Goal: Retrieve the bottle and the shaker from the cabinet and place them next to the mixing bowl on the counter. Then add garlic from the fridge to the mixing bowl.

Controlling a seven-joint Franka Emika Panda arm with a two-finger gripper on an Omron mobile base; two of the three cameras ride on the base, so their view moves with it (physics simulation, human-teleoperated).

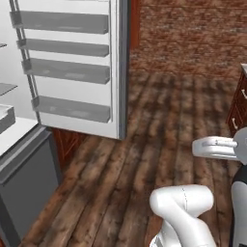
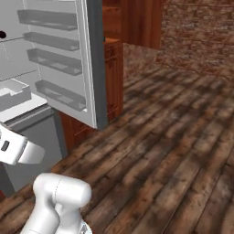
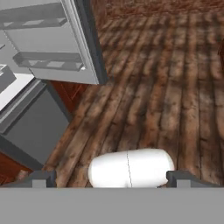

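The grey fridge (image 1: 29, 178) stands open at the left, its white inside showing pale shelves and a drawer (image 2: 13, 93). Its door (image 1: 72, 62) is swung wide, with several grey racks on the inner face, and it also shows at the upper left of the hand view (image 3: 48, 39). My gripper (image 3: 111, 178) hangs over the wooden floor to the right of the fridge, apart from it. Its two fingertips (image 3: 43, 177) stand wide apart, so it is open with nothing between them. The bottle, the shaker, the mixing bowl and the garlic are out of view.
A small dark lump (image 2: 2, 34) lies on an upper fridge shelf. Reddish-brown wooden fronts (image 2: 114, 68) stand behind the open door. More wooden drawers with silver handles (image 1: 239, 103) sit at the far right. A brick wall (image 1: 193, 34) closes the back, and plank floor (image 2: 173, 137) lies ahead.
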